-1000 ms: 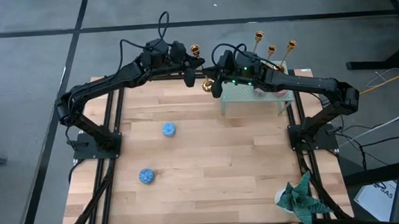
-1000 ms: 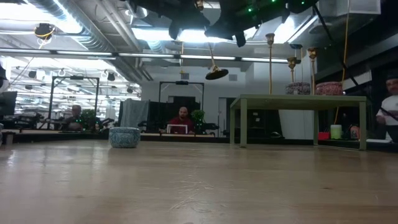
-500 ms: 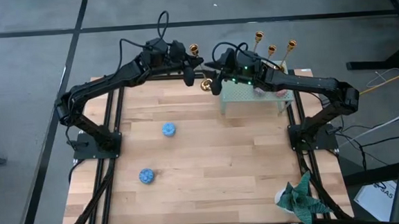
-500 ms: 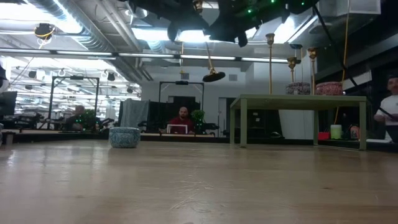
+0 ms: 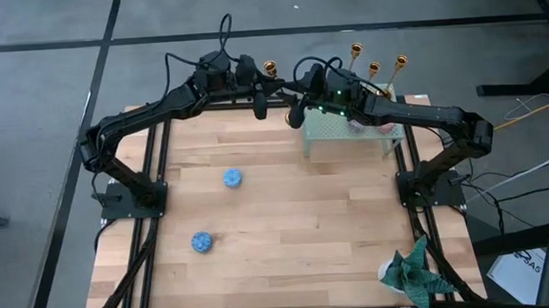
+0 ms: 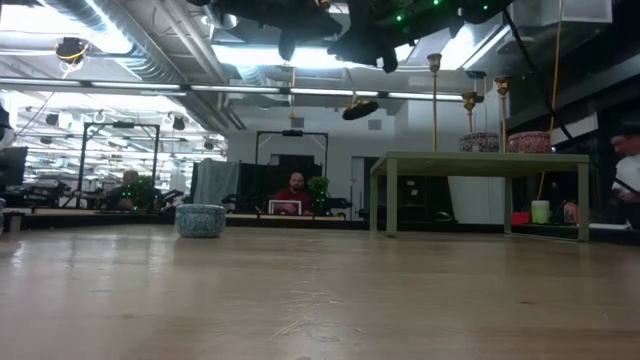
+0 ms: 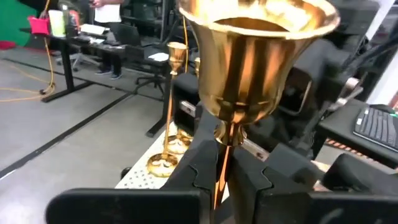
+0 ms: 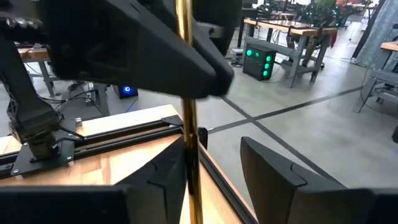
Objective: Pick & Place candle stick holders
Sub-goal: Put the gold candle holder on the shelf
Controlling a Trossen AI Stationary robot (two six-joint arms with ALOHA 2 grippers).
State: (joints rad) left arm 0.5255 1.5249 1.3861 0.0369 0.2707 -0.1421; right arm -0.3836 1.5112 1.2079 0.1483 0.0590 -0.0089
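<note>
1. High: left gripper [image 5: 261, 104] and right gripper [image 5: 296, 113] meeting at table's far edge, held candlestick [image 5: 269, 69] between.
2. Low: three candlesticks [image 6: 434, 100] standing on green stand [image 6: 480, 160].
3. L wrist: fingers [image 7: 205, 163] clamping stem.
4. R wrist: fingers [image 8: 166, 171] sitting apart, stem touching one.

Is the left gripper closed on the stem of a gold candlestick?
Yes. In the left wrist view, the left gripper pinches the thin stem of the gold candlestick just below its cup.
</note>
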